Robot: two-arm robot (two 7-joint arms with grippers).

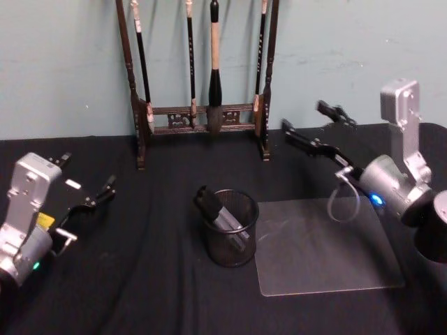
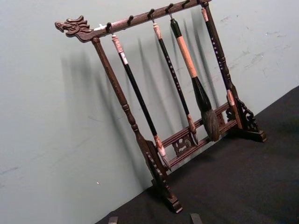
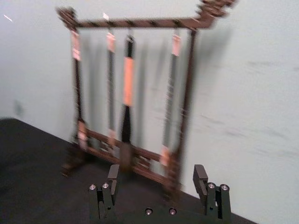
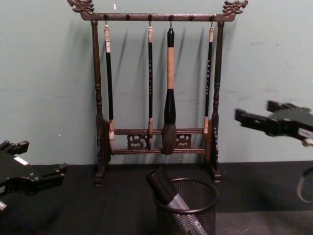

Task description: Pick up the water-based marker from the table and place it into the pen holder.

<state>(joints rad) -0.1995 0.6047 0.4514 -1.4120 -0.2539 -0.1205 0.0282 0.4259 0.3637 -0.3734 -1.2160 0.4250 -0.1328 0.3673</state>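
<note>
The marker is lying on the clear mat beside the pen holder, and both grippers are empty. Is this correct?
Not quite. The marker stands slanted inside the pen holder, not on the clear mat, as the head view shows. The left gripper and right gripper are indeed empty.

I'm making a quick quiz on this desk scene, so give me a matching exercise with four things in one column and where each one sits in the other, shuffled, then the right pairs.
Things:
1. water-based marker
2. brush rack
3. left claw
4. clear mat

Places:
A. flat on the black tablecloth, beside the holder on the robot's right
B. leaning inside the pen holder
C. above the table's left side, open
D. upright against the back wall

Pairs: 1-B, 2-D, 3-C, 4-A
</note>
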